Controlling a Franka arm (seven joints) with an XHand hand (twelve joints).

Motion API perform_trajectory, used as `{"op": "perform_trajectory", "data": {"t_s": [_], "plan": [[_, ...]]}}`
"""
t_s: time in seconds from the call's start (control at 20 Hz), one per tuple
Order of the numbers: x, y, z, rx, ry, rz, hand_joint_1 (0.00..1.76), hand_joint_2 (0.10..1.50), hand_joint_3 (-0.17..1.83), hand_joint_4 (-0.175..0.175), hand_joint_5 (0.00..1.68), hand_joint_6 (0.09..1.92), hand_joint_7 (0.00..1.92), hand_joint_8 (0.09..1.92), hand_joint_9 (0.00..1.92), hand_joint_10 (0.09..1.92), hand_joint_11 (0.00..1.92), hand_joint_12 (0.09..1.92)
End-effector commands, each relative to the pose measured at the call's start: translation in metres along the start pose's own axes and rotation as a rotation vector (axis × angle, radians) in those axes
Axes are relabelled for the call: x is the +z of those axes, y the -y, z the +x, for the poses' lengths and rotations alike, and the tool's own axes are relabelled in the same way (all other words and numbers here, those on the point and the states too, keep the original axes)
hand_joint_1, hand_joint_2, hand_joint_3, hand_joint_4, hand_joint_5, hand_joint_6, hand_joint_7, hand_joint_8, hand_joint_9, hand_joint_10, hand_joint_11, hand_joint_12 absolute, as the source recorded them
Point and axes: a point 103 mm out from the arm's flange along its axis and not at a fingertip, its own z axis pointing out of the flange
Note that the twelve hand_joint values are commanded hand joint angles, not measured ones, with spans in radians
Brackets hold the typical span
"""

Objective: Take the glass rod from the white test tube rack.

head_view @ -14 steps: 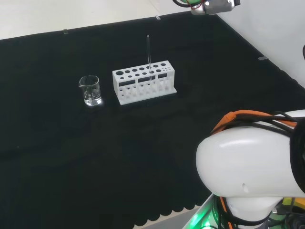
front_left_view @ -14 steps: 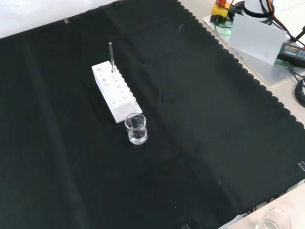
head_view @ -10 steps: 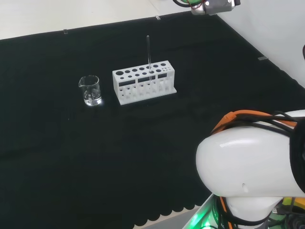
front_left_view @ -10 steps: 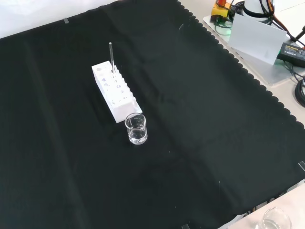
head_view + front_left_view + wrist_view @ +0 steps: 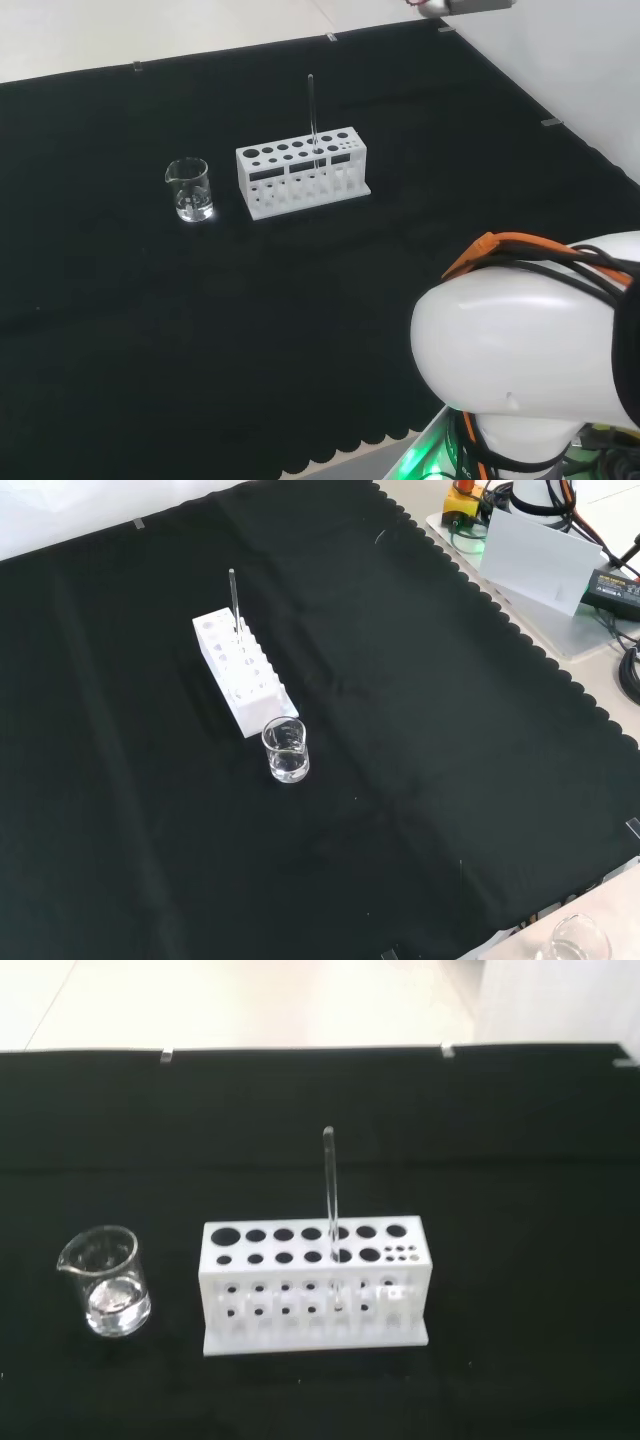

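While the glass rod (image 5: 312, 112) stands upright in a front-row hole of the white test tube rack (image 5: 302, 171), beside a beaker (image 5: 188, 189) on the desk (image 5: 150, 330), the hand is not holding the rod or the beaker, but whether it is open cannot be told; the rod should be pinched high and lifted straight up.

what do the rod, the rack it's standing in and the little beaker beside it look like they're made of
Glass rod: clear and thin, the cloth shows through it; it looks like glass.
White test tube rack: opaque matte white with evenly formed holes, probably moulded plastic.
Beaker: transparent with bright glints at its rim and base; glass or clear plastic, the look leaves that open.
Cloth: matte black fabric, scalloped edge.
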Motion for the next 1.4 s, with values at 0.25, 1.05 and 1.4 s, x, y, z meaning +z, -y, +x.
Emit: {"op": "perform_trajectory", "data": {"t_s": [0.25, 1.05, 1.4], "plan": [[-0.008, 0.014, -0.001, 0.029, -0.029, -0.048, 0.62, 1.14, -0.17, -0.113, 0.12, 0.09, 0.0, 0.55, 0.36, 0.09, 0.0, 1.29], [0.018, -0.107, -0.024, -0.005, -0.09, -0.038, 0.65, 1.15, -0.17, -0.11, 0.21, 0.09, 0.06, 0.77, 0.16, 0.84, 0.01, 1.45], [0.046, -0.16, -0.022, -0.007, -0.091, 0.009, 0.66, 1.16, -0.17, -0.113, 0.24, 0.09, 0.12, 0.8, 0.21, 0.84, 0.03, 1.46]]}}
